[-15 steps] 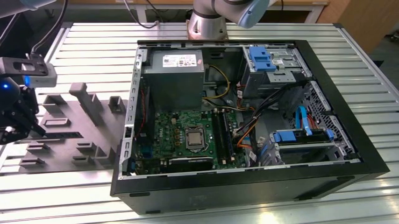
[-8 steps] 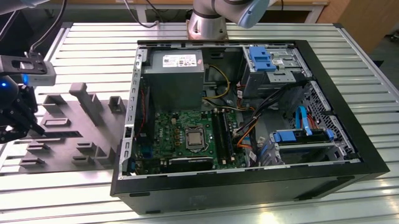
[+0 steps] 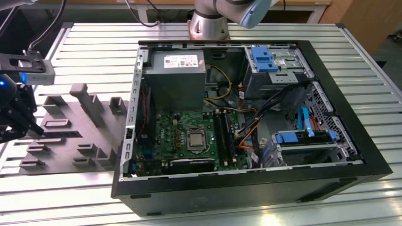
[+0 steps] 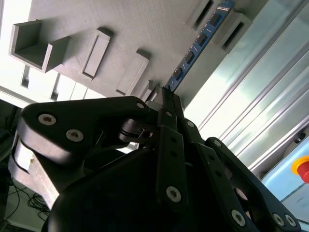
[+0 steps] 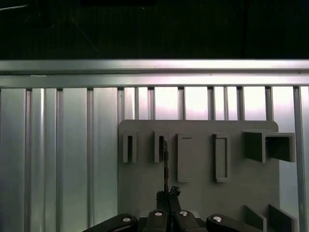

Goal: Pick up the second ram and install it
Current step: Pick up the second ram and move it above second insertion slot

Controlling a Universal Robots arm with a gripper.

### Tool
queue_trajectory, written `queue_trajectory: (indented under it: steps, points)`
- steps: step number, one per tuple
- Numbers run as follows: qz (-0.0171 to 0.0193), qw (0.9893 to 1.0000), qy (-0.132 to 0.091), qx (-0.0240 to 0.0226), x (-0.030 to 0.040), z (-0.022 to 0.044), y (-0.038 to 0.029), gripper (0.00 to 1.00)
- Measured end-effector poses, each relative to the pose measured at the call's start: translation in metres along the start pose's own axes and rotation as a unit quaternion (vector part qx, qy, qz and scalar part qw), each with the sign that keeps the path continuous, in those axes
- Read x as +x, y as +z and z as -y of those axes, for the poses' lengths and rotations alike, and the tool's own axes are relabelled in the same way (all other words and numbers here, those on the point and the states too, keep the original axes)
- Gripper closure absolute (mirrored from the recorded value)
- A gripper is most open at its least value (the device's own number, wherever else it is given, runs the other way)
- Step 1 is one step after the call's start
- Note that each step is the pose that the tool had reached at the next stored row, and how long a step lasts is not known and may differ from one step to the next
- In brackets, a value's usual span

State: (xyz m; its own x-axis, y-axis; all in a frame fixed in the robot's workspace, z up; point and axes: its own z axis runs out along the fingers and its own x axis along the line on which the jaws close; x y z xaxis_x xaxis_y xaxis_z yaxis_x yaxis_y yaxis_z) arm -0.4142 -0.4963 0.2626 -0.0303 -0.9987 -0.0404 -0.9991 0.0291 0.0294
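**One stick pinched, tray side**

One arm. I read its gripper [image 4: 166,94] as clamped on the near end of the second ram [image 4: 198,46]. The stick's far end is in the air above the grey tray [image 4: 120,29]. The tray lies at the exterior view's left, just beside the open PC case [image 3: 251,193].

Surface: ribbed aluminium table [image 3: 94,42].

Room: wooden panel [image 3: 370,19] in the upper right of the exterior view, and a red button [image 4: 303,166] in the second wrist view.

Labels: white label [image 3: 179,61] on the power supply [image 3: 172,84]. I can't make out its print.
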Motion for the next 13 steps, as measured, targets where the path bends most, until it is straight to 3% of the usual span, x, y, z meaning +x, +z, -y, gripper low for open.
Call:
queue_trajectory:
  steps: [13]
  points:
    - [0.0004,1.0,0.0,0.0,-0.0002,-0.0002,-0.0045,0.89]
